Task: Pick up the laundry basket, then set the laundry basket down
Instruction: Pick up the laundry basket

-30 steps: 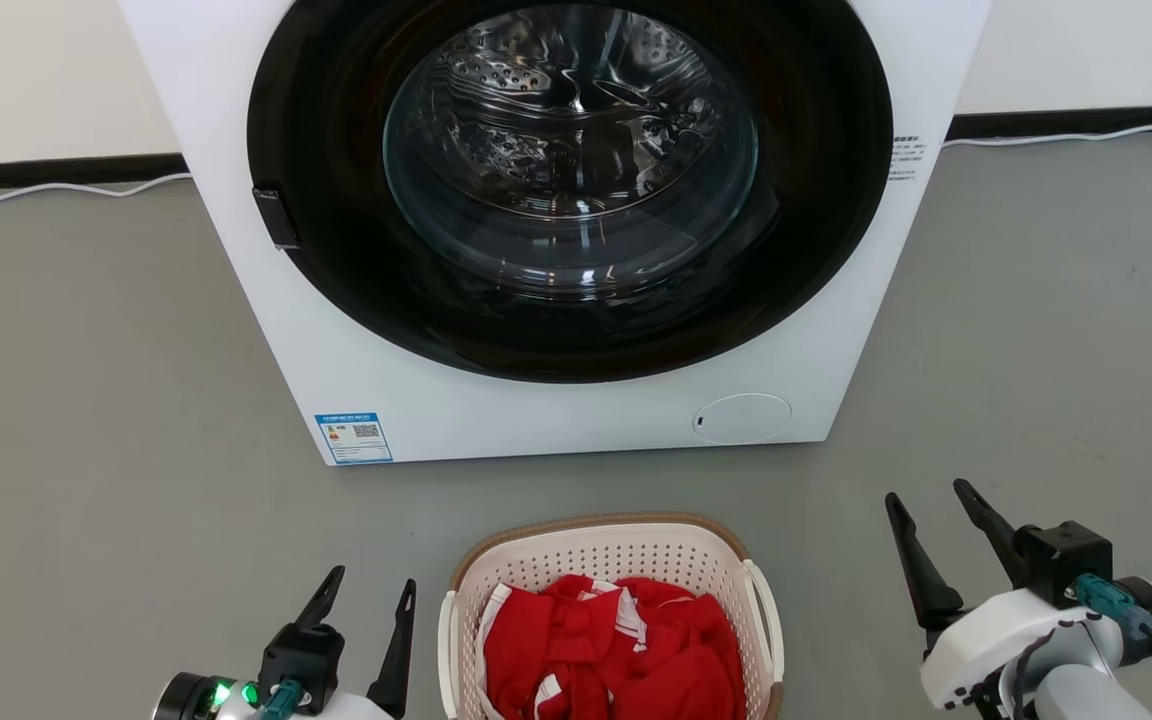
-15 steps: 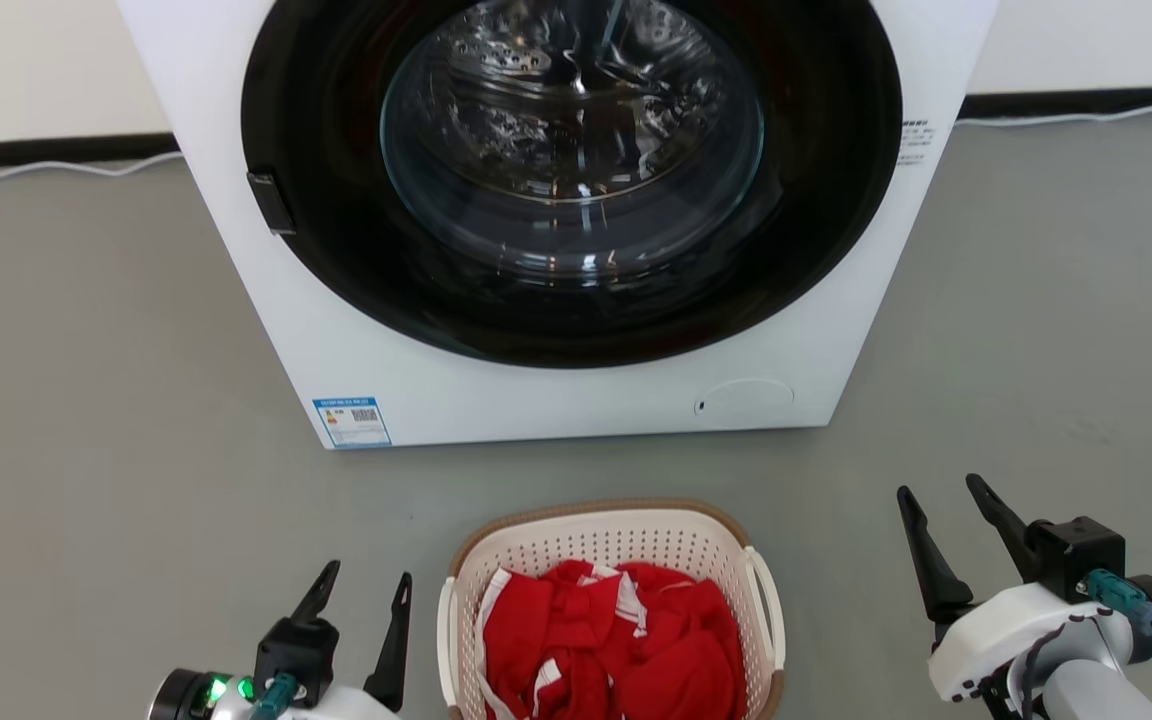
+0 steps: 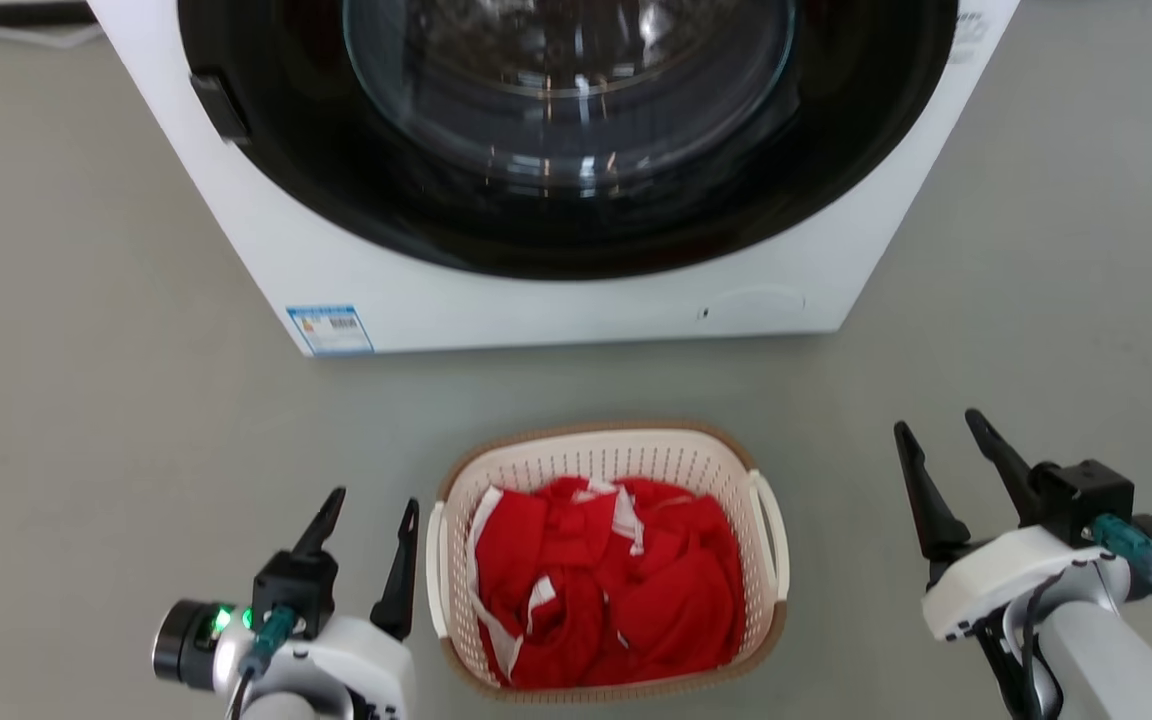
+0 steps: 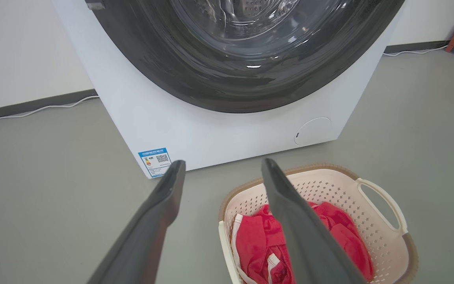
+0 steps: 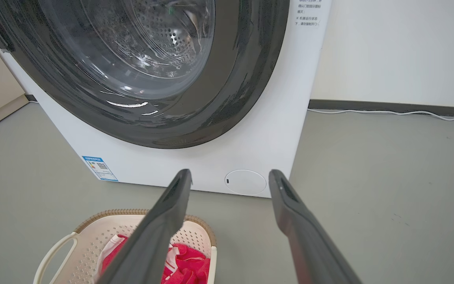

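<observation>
Two grippers sit either side of the basket, and neither is holding anything. My left gripper has its jaws spread, fingers pointing ahead at the washer. The basket is just to the right of its inner finger. In the head view a thin strip of floor shows between that finger and the basket's near handle, so I read them as close but apart. From the left wrist camera the same finger crosses in front of the basket's near wall, and I cannot tell how high the finger is above it.

My right gripper is likewise spread wide and empty. The basket lies well off to its left, with bare floor between its fingers and the right handle. From the right wrist camera the basket shows low and left of the fingers.

The basket rests upright on the floor, a little short of the washer's front, roughly level with the left fingertips and behind the right ones. Red clothes with white trim are heaped inside it. Beyond both sets of fingertips the washer door is closed.
</observation>
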Controlling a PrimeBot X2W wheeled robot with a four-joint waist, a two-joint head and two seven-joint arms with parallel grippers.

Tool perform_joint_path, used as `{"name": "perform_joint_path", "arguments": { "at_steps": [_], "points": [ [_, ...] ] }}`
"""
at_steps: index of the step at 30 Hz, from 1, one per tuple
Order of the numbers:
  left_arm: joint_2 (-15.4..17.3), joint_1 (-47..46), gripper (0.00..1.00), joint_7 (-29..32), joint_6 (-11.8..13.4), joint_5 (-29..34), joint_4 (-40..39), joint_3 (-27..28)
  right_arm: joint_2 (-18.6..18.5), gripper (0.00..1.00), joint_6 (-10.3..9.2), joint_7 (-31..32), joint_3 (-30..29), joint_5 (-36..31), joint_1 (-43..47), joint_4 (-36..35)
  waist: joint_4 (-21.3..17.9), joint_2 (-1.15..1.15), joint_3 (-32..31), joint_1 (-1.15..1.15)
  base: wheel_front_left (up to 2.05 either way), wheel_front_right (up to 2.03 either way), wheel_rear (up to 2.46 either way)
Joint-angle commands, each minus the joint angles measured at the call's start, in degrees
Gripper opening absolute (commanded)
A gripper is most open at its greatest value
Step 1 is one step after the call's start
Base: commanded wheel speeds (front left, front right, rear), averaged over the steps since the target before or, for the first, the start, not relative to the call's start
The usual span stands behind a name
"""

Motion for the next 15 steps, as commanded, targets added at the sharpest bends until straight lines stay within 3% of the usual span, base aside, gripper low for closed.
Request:
{"name": "perform_joint_path", "arguments": {
  "at_steps": [1, 15],
  "points": [
    [0.54, -2.2, 1.0, -0.69, -0.18, -0.7, -1.28, 1.53, -0.29, 1.0, 0.19, -0.8, 0.62, -0.49, -1.16, -1.2, 0.18, 0.0, 1.81, 0.0, 0.0, 0.0, 0.0],
    [0.5, -10.07, 1.0, -0.69, 1.52, -5.08, -1.52, -1.42, -0.08, 1.0, 0.19, -0.8, 0.63, -0.34, -6.71, -2.38, 0.87, 0.0, 15.77, 0.0, 0.0, 0.0, 0.0]
  ]
}}
